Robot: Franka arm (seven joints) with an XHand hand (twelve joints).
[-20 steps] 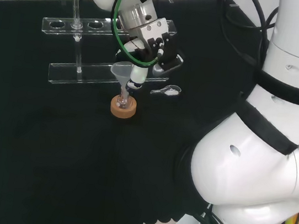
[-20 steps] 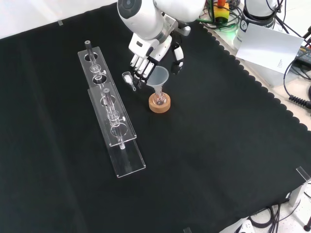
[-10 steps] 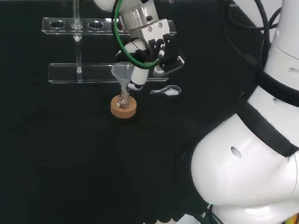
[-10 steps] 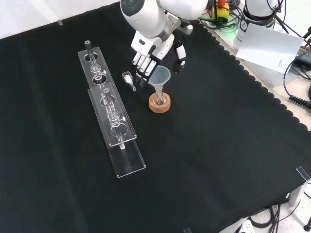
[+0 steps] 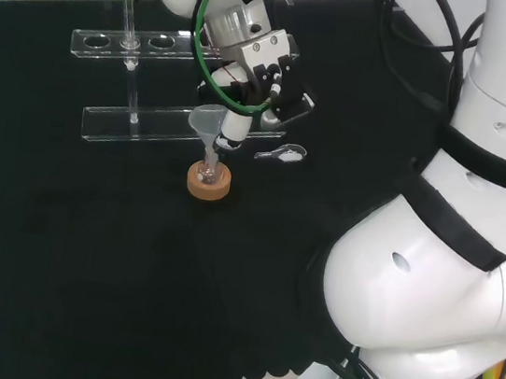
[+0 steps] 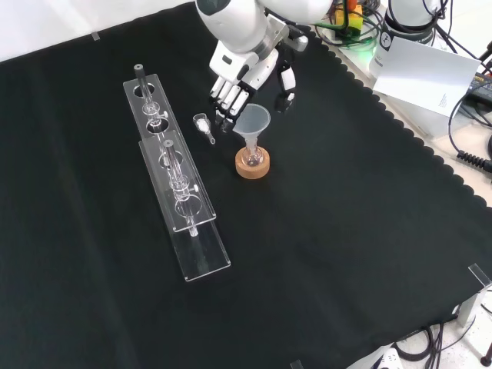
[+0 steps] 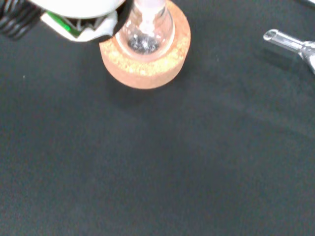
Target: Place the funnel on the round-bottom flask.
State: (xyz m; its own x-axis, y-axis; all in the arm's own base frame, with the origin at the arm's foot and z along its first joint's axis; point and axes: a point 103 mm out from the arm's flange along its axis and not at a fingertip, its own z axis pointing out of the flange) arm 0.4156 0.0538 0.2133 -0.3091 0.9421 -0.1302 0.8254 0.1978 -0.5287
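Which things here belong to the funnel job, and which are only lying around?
Belong to the job:
funnel
round-bottom flask
cork ring
hand

Only lying around:
clear tube rack
small glass scoop

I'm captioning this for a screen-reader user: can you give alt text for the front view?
A clear funnel sits in a small round-bottom flask on a cork ring, with the robot's hand open just behind it. Left of them lie a small glass scoop and a clear test-tube rack on black cloth.
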